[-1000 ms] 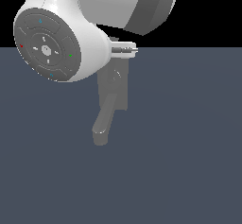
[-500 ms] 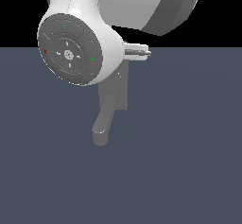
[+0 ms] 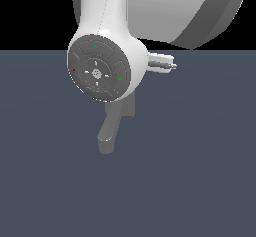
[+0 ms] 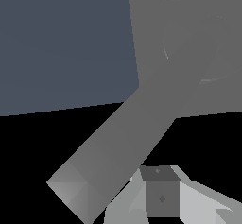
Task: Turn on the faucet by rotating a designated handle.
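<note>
The faucet [image 3: 114, 126] looks like plain matt grey stuff, smooth and without gloss or grain; whether metal or plastic cannot be told. In the wrist view its spout [image 4: 118, 142] shows flat, even facets at the squared end, and the base plate [image 4: 189, 43] has the same dull grey finish. The surface [image 3: 200, 171] is a uniform matt slate blue, smooth, with no texture. The robot arm [image 3: 105, 26] has a glossy white shell like moulded plastic, with softly shaded highlights; its round end cap [image 3: 97, 73] is darker grey and duller.
</note>
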`<state>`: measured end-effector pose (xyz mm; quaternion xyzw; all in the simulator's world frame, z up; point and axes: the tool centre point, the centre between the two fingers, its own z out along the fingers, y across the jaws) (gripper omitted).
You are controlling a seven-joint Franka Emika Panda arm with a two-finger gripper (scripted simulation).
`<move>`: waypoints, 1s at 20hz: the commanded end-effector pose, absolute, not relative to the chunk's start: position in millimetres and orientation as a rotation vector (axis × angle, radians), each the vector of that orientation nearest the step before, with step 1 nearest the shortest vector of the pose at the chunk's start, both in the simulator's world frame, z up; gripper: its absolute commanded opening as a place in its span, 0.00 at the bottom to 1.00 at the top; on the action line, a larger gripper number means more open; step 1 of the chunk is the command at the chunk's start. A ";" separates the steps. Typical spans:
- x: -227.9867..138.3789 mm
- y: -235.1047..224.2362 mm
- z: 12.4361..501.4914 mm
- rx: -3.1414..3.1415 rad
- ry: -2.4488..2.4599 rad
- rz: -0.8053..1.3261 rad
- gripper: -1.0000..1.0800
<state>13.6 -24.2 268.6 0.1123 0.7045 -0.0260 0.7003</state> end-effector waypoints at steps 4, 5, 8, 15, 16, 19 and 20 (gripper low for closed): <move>15.0 -26.8 258.6 0.127 1.566 -0.033 0.00; 15.1 -29.9 256.9 0.125 1.566 -0.034 0.00; 15.6 -39.2 251.9 0.119 1.567 -0.039 0.00; 16.8 -61.0 240.4 0.104 1.568 -0.049 0.00; 17.0 -64.0 238.8 0.101 1.568 -0.051 0.00; 17.7 -73.4 234.0 0.095 1.568 -0.056 0.00; 17.9 -76.5 232.5 0.093 1.568 -0.057 0.00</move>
